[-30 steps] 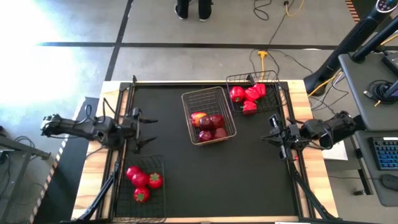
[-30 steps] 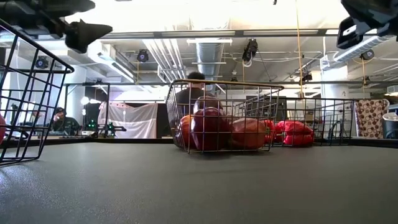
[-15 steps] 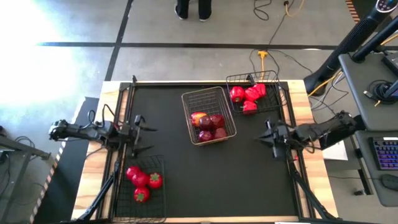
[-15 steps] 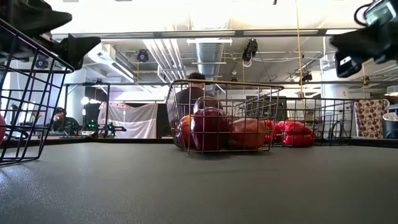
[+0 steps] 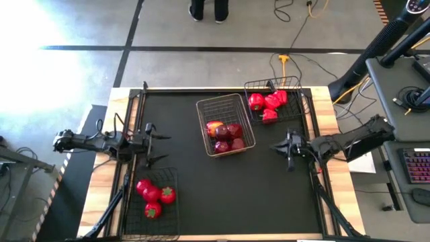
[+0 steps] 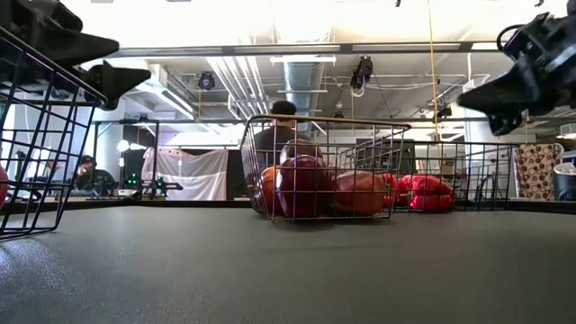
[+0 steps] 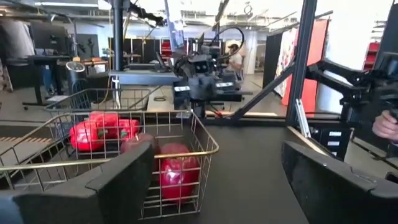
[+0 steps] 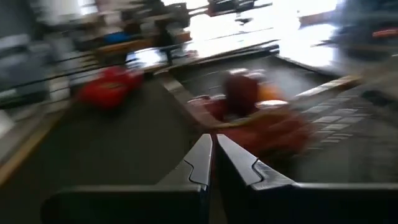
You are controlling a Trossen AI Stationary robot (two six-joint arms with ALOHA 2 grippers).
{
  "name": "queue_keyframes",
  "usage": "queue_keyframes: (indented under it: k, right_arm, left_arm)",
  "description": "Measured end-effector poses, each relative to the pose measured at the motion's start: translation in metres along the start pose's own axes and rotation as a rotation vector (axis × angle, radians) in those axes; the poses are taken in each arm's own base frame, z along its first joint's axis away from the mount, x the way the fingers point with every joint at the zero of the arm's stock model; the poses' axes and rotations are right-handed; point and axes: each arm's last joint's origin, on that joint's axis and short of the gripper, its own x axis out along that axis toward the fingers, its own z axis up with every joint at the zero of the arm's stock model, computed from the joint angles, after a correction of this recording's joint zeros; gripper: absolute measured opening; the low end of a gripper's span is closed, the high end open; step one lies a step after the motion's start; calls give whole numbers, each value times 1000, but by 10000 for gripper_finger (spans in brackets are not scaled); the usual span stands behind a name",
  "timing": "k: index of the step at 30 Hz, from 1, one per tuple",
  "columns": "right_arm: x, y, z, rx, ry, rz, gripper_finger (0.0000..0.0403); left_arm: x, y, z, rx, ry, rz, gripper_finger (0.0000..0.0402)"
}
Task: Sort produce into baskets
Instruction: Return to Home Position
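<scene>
The silvery basket (image 5: 225, 124) stands mid-table with dark red apples (image 5: 228, 138) and one yellow-red apple (image 5: 213, 127). A black basket (image 5: 277, 97) at the far right holds red peppers (image 5: 267, 104). Another black basket (image 5: 158, 202) at the near left holds tomatoes (image 5: 152, 195). My left gripper (image 5: 163, 148) is open and empty above the table, left of the silvery basket (image 7: 124, 162), its fingers pointing at it. My right gripper (image 5: 274, 148) is shut and empty, right of the silvery basket, pointing toward it (image 8: 211, 155).
Bare black mat (image 5: 222, 188) lies between the baskets and along the near edge. Metal frame posts stand at the table's left (image 5: 131, 134) and right (image 5: 312, 134) sides. A person (image 5: 208, 8) stands beyond the far edge.
My right gripper has moved toward the table's left, closer to the silvery basket, and dropped a little. My left gripper has shifted slightly toward the near edge. The produce and baskets have stayed in place.
</scene>
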Motion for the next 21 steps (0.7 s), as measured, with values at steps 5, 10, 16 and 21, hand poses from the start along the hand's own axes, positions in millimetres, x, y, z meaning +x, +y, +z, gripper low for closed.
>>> queue_keyframes:
  k: [5, 10, 16, 21]
  right_arm:
    - [0, 10, 3, -45, 2, 282, 13]
    - [1, 10, 4, -108, -11, 281, 13]
    - [1, 10, 3, -100, -3, 280, 13]
    - [1, 10, 3, -100, -4, 280, 13]
  left_arm:
    - [0, 0, -2, 15, 20, 2, 331]
    - [1, 0, -8, 52, 83, -1, 331]
    - [2, 0, -5, 41, 100, 2, 331]
    - [3, 0, -1, 41, 103, 2, 331]
